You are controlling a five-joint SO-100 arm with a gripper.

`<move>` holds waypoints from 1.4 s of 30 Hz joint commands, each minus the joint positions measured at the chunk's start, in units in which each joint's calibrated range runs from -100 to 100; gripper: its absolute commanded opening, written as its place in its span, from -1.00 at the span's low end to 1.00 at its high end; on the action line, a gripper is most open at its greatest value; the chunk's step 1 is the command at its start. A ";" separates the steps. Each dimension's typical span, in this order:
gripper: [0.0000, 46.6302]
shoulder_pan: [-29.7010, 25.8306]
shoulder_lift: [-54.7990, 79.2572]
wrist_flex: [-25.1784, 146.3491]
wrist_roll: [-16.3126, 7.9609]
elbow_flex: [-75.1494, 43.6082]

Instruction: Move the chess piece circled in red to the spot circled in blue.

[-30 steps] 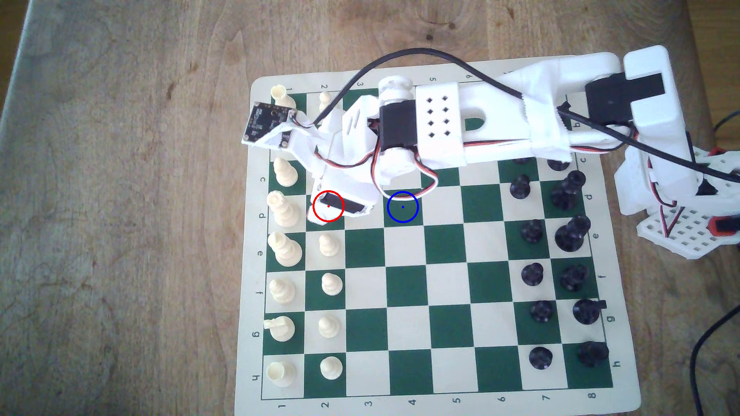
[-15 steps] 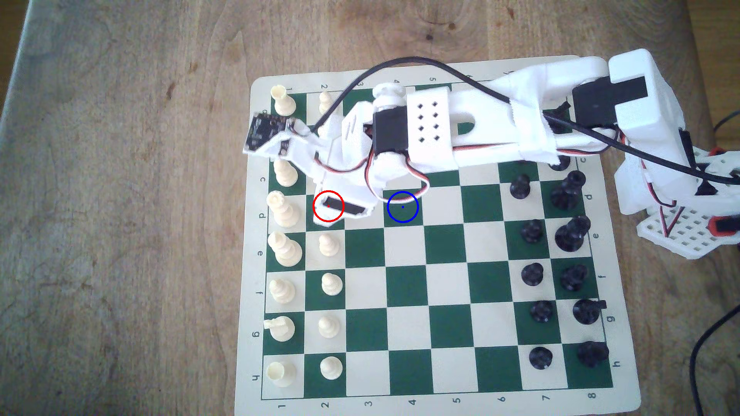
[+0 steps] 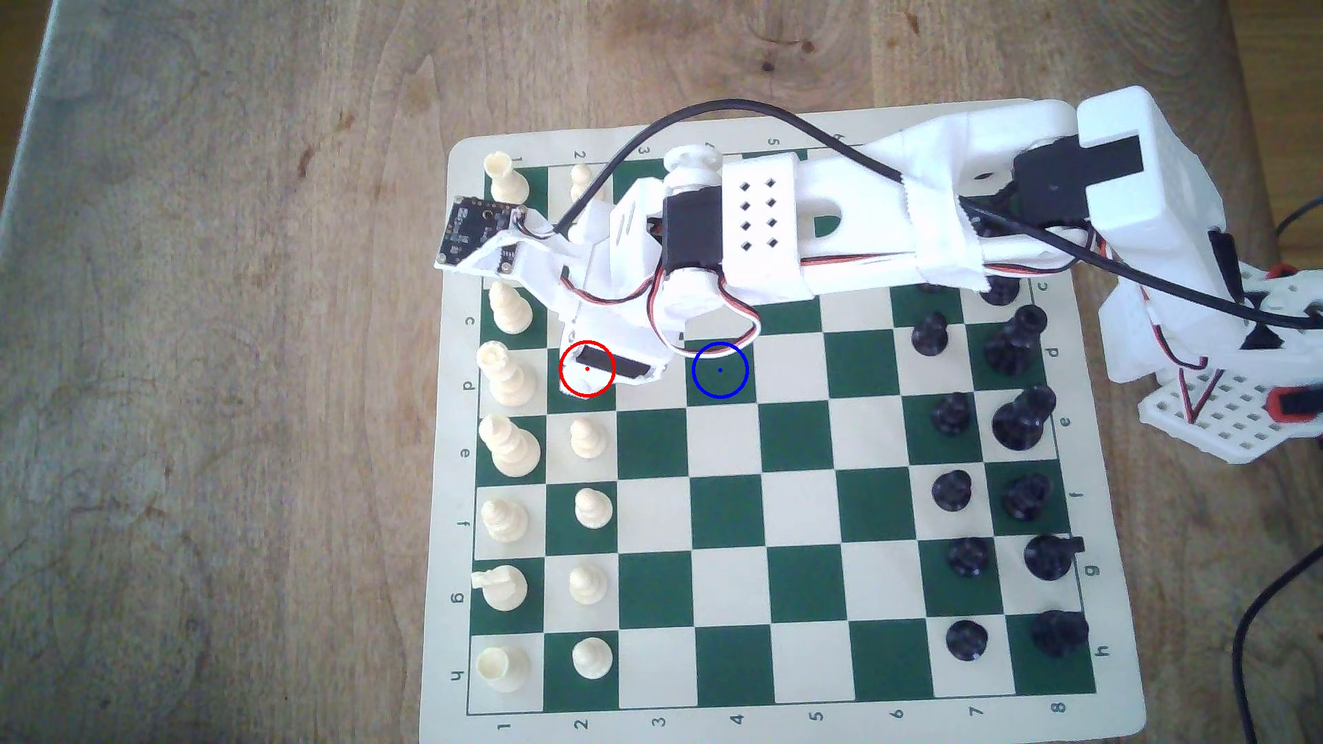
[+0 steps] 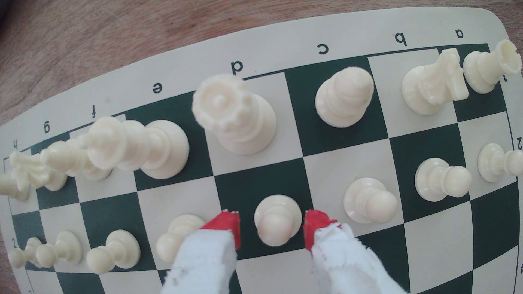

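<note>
The gripper (image 4: 272, 223) is hanging partly open, its red fingertips (image 4: 226, 224) straddling the chess piece (image 4: 276, 219) without touching, holding nothing, seemingly lining up a pinch; the pawn is sitting on its red-ringed green square, the spot (image 3: 720, 370) waiting nearby

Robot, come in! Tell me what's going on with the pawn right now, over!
Gripper open, jaws either side of the white pawn, not touching. Pawn upright on its green square. Blue-ringed square bare, nothing in the way.
</note>
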 commanded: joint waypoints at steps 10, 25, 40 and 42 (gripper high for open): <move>-0.49 0.14 0.04 -1.80 0.15 -5.70; -0.82 -0.18 0.72 -1.64 0.15 -6.16; -0.85 -0.57 -8.11 -2.38 -0.20 -1.62; -0.85 -0.49 -11.59 -2.62 -0.24 2.46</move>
